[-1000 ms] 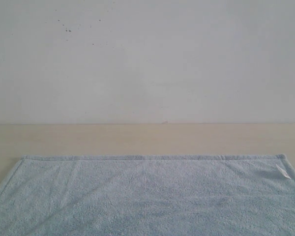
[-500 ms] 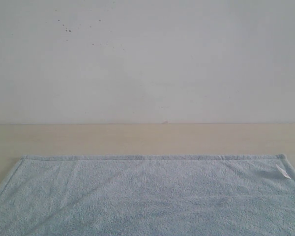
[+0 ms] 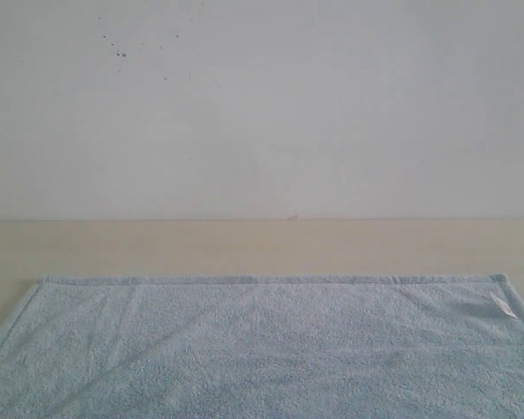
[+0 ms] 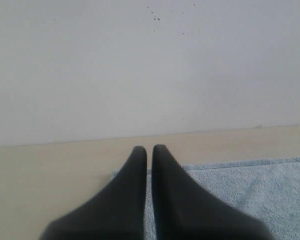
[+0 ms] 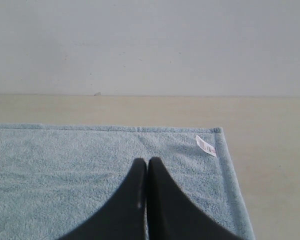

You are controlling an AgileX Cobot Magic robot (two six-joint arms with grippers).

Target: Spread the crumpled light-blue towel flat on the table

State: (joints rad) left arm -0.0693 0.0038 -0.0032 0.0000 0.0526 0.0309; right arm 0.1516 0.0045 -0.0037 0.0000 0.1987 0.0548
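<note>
The light-blue towel [image 3: 262,349] lies spread flat on the beige table [image 3: 262,249], its far hem straight and both far corners showing. A small white label [image 3: 503,305] sits near its far right corner. No gripper shows in the exterior view. In the left wrist view my left gripper [image 4: 149,148] is shut and holds nothing, hovering over the towel's [image 4: 250,195] far left corner. In the right wrist view my right gripper [image 5: 147,161] is shut and holds nothing, above the towel [image 5: 65,175] a short way from the label [image 5: 206,146].
A white wall [image 3: 262,105] with a few dark specks rises behind the table. A bare strip of tabletop runs between the towel's far hem and the wall, and bare table [image 5: 275,165] lies beyond the towel's right hem.
</note>
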